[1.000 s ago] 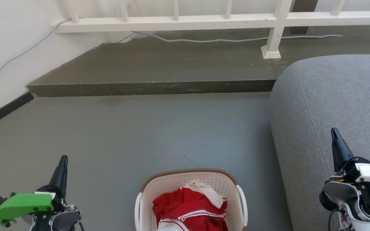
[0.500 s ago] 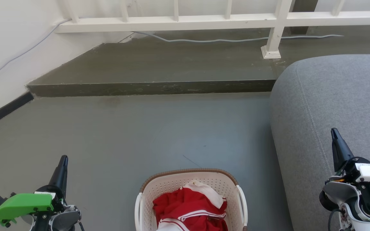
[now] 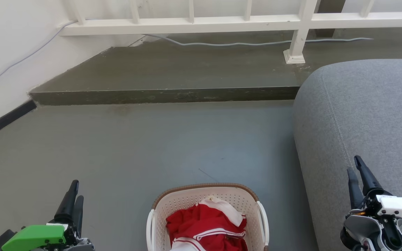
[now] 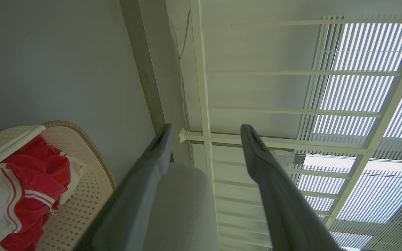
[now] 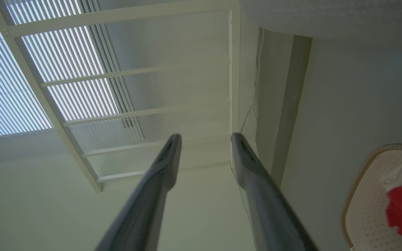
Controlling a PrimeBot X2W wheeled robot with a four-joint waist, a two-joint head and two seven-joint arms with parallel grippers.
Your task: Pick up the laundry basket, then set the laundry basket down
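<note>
My left gripper [image 3: 75, 190] and right gripper [image 3: 354, 166]: jaws apart, empty. Cream perforated plastic laundry basket [image 3: 187, 202] is likely light and stiff; take its white side handles [image 3: 264, 223].

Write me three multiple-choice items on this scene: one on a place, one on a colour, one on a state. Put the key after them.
1. Where does the laundry basket stand?
A. on the sofa
B. on the floor
C. on the raised step

2. What colour is most of the cloth in it?
A. blue
B. green
C. red

3. How is the left gripper?
A. open, holding nothing
B. shut on a handle
C. shut on the cloth

Key: 1 B, the head view shows grey floor round its far end. 2 C, red folds with white trim lie in it. 3 A, the left wrist view shows a wide gap between its fingers, with nothing in it.
</note>
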